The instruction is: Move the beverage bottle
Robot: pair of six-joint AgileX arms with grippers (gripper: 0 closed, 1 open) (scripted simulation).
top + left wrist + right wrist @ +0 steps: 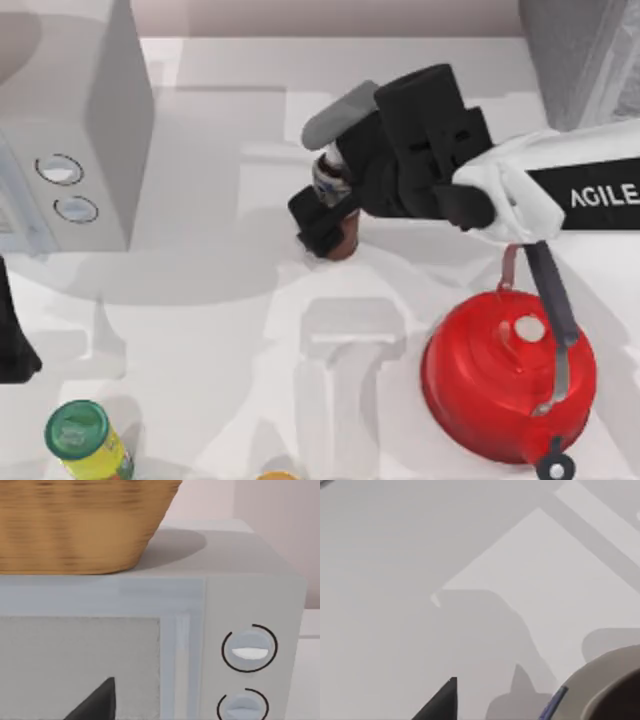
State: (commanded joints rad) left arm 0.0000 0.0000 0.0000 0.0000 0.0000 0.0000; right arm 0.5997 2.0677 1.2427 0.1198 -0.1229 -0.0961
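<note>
Bottle (336, 208) sits mid-table under our right gripper (335, 205), left of the kettle (507, 377); we can't tell if it's grasped; a loose or off-centre hold risks tipping it; left arm parked at the left edge.

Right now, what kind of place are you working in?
Probably a kitchen counter, in simulation: a microwave with two dials at the table's left, a wicker basket on top of it, and a red kettle at the right. My right gripper is at the beverage bottle mid-table.

red kettle (500, 385), reddish-brown beverage bottle (345, 243)
</note>
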